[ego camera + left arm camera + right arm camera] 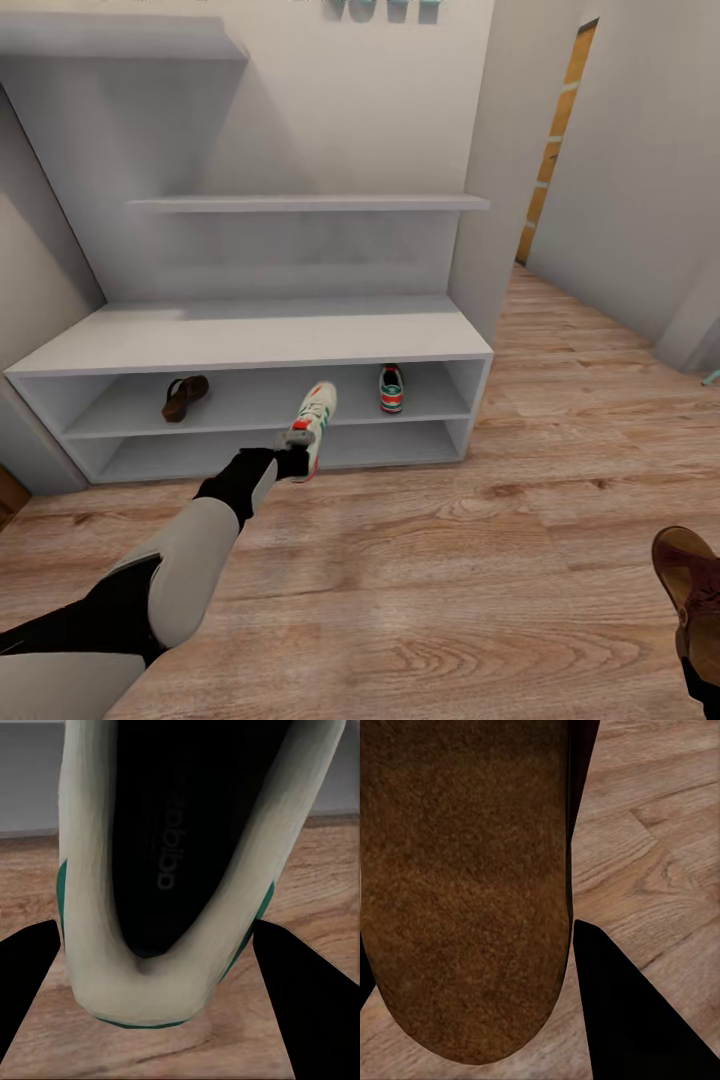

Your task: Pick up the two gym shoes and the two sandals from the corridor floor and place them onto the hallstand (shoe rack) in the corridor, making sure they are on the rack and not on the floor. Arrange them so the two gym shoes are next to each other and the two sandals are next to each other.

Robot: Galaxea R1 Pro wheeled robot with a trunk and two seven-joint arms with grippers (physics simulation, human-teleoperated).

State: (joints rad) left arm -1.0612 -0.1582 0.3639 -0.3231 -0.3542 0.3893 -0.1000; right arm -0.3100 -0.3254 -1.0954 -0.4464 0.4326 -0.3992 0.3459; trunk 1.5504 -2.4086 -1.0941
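My left gripper (pixel 296 447) is shut on a white gym shoe (pixel 316 420) with green stripes, held in the air just in front of the pale grey hallstand (pixel 250 340). In the left wrist view that gym shoe (pixel 187 945) sits heel-first between the dark fingers (pixel 300 997). The second gym shoe (pixel 391 389) stands on the middle shelf toward the right. A dark-brown sandal (pixel 184 396) lies on the same shelf at the left. My right gripper at the lower right edge is shut on the other sandal (pixel 690 580); the sandal (pixel 465 885) lies against one finger (pixel 637 1020).
Wood-grain corridor floor (pixel 430 560) spreads between me and the rack. A grey wall edge (pixel 480 200) stands right of the rack, with an orange door frame (pixel 555 140) beyond it. Wall shelves (pixel 310 203) step upward above the bench top.
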